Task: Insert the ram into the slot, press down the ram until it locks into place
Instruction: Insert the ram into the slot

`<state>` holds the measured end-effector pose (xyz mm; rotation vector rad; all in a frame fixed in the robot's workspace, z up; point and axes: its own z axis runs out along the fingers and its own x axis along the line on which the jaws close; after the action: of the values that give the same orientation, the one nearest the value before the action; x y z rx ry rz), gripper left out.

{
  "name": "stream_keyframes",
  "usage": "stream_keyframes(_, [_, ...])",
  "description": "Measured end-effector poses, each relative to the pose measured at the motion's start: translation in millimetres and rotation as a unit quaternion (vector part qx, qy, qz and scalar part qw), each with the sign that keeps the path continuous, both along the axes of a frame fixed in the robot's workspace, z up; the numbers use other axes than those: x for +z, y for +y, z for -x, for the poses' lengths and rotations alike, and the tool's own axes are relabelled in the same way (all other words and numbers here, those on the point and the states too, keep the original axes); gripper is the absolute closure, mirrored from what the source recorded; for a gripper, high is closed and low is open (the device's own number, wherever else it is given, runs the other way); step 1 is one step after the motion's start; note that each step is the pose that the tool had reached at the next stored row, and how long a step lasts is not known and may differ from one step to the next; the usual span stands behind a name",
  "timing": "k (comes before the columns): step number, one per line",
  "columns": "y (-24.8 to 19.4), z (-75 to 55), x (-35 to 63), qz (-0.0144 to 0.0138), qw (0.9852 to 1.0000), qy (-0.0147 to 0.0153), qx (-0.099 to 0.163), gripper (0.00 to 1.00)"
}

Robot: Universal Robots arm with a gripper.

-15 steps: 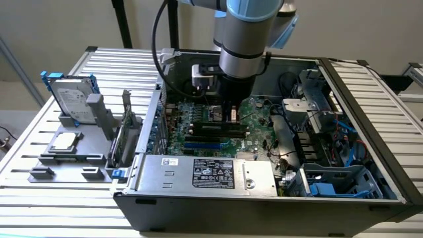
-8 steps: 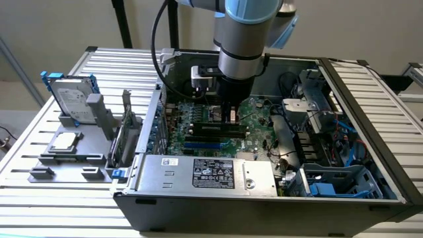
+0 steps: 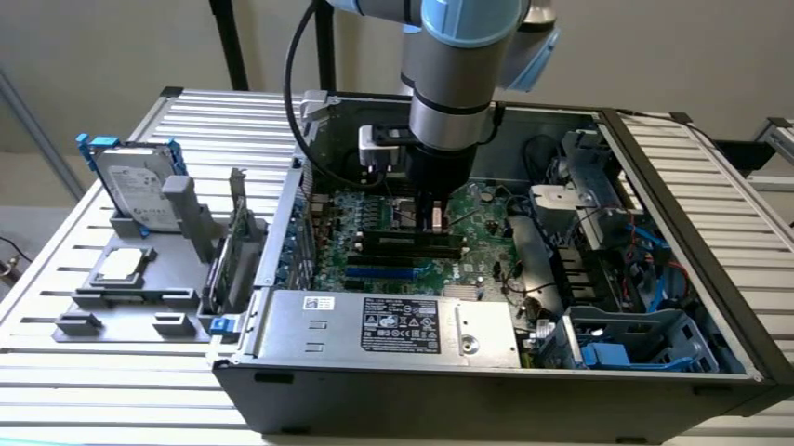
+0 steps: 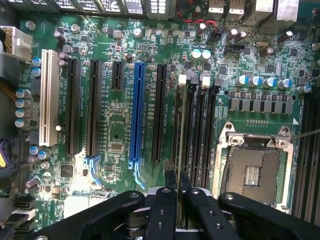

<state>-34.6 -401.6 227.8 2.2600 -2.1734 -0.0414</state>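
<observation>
Slatted metal table (image 3: 74, 372) before a plain pale wall, bearing an open computer case (image 3: 496, 390) across the centre and lower right of the exterior frame. At the exterior view's left, one grey fixture (image 3: 137, 297) with one hard drive (image 3: 130, 181) upright, one processor chip (image 3: 121, 265) laid flat and one expansion card (image 3: 236, 232) on edge. Lower centre: one power supply (image 3: 385, 325) with a black label. Lower right: one blue-trimmed drive cage (image 3: 627, 339). From the top centre, one arm (image 3: 453, 84) standing vertically into the case, with the gripper (image 3: 432, 218) low over the motherboard (image 3: 335, 242) at the memory bank.

Supplied by the wrist view, finer board detail:
- one white expansion slot (image 4: 47, 100)
- one blue slot (image 4: 136, 115)
- three long black expansion slots and one short black one, flanking the blue slot
- one open processor socket (image 4: 252, 170)
- beside that socket, a bank of long black memory sockets, with two white end clips (image 4: 182, 78) visible at the far end

Gripper fingers (image 4: 167, 210) pressed together on the ram (image 4: 180, 125), pinching it between them. Ram seen edge-on as a thin line, upright and aligned along the slot (image 4: 177, 150), its lower edge at or in that slot. Full seating not determinable. Position of the clips, latched or released, not determinable.
</observation>
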Motion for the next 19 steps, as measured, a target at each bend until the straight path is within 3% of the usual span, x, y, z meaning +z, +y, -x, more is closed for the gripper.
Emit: stream_keyframes(19, [0.9,1.2,-3.0,0.0006,1.0,-0.0018,-0.004,0.86])
